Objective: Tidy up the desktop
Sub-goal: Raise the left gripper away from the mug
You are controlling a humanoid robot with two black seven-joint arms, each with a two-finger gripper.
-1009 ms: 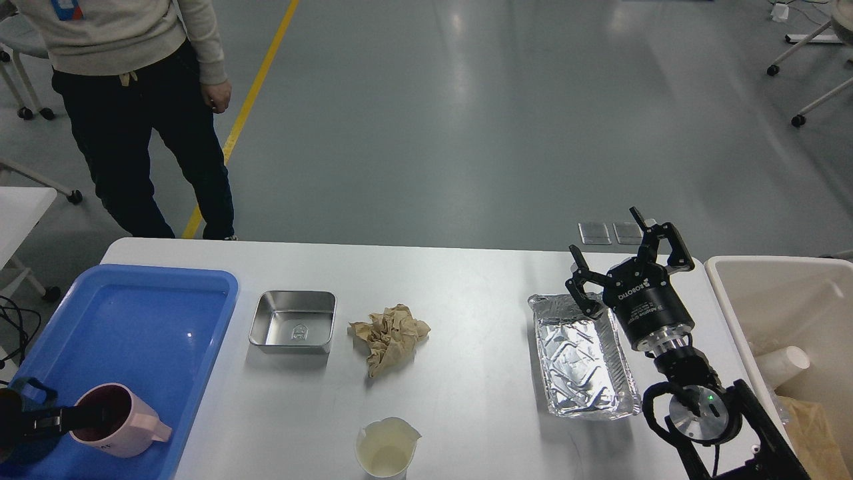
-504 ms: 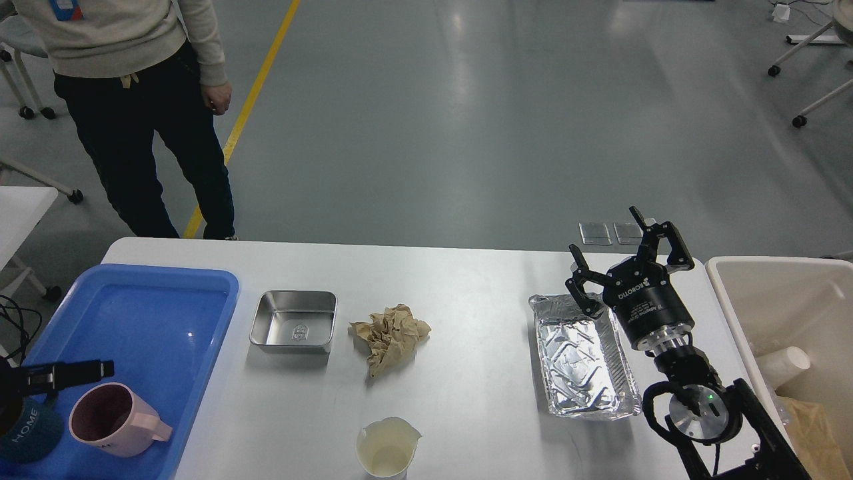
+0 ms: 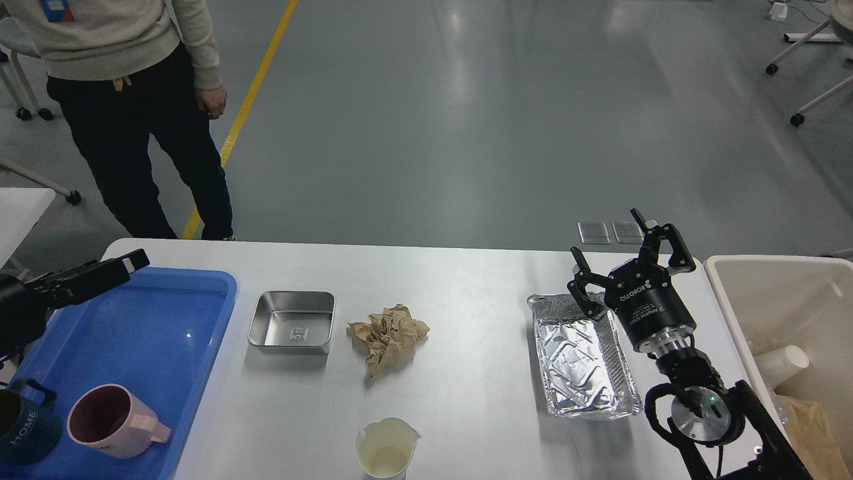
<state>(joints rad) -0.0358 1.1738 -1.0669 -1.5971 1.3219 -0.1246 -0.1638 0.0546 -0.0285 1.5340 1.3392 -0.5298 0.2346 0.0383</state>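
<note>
Desktop (image 3: 466,313): white, fills the near half of the view, grey floor beyond its far edge.

Left side: blue tray (image 3: 160,320) on the desktop's left end. Pink mug (image 3: 110,421) and dark blue mug (image 3: 23,427) sit side by side in the tray's near left corner, both open-side up. Left gripper (image 3: 126,263) reaches in over the tray's far left corner, seen side-on as one dark bar; cannot tell whether its fingers are apart or together. Nothing visibly held.

Centre: square metal dish (image 3: 292,321) just right of the tray. Crumpled brown paper (image 3: 388,335) near it on the right, apart from it. Pale plastic cup (image 3: 386,448) at the near edge, upright.

Right side: foil tray (image 3: 581,357), lying lengthwise. Right gripper (image 3: 626,260) hangs above its far right corner, fingers spread wide, holding nothing. Beige bin (image 3: 773,293) stands off the right end of the desktop, with a white cup (image 3: 783,365) and brown paper inside.

Far left: person (image 3: 126,100) standing on the floor beyond the desktop.
</note>
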